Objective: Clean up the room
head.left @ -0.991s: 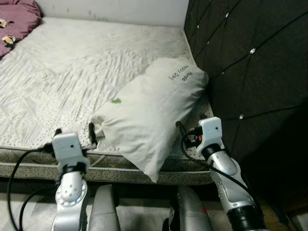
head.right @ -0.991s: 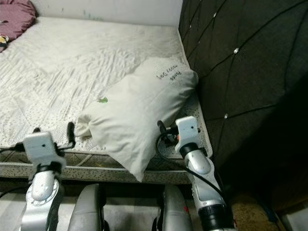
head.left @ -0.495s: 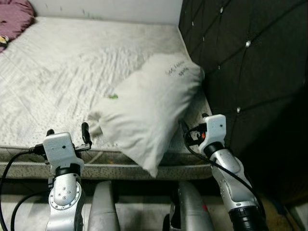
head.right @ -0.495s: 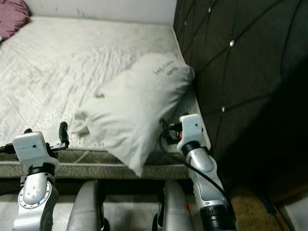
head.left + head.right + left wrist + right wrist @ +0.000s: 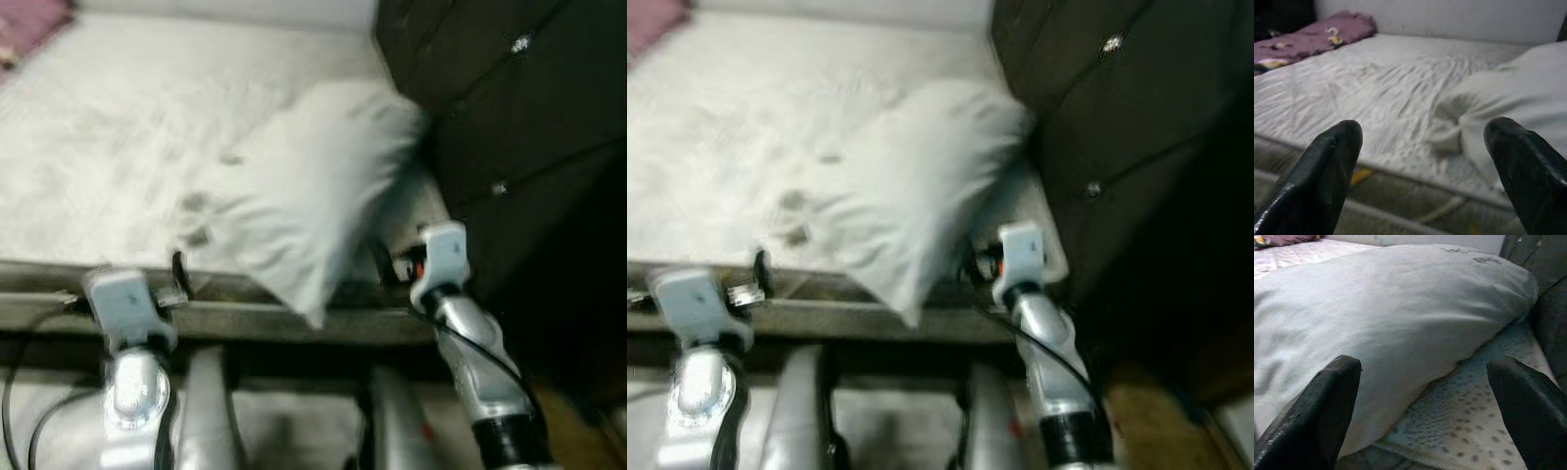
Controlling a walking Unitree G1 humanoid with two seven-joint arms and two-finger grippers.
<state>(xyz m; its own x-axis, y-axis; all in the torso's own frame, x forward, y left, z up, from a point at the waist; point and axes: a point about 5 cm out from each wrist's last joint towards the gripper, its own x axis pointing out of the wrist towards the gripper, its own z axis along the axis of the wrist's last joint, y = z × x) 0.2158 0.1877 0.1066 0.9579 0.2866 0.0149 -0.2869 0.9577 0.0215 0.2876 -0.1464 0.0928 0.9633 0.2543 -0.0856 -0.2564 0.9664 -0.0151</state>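
Start at your left gripper: its jaws are spread wide and hold nothing, and it hangs just off the near edge of the bed. Through its wrist view you look across the mattress, with the knotted near-left corner of the pillow lying ahead and toward the robot's right, apart from both fingers.

Move to the middle and you have the pillow itself, the thing I take you to be tidying. It lies on the bed aslant: its long axis runs from the near edge, where one corner overhangs the mattress side, up and to the right, until its far end rests against the dark tufted headboard. The head views are blurred, so finer detail of its surface cannot be read.

On the right, your right gripper also has its jaws spread and empty, close by the bed's near right corner. The pillow's broad flank lies straight ahead of it, close but not yet between the fingers. So the right arm is plainly the nearer one; the pillow's bulk lies ahead and slightly left of it.
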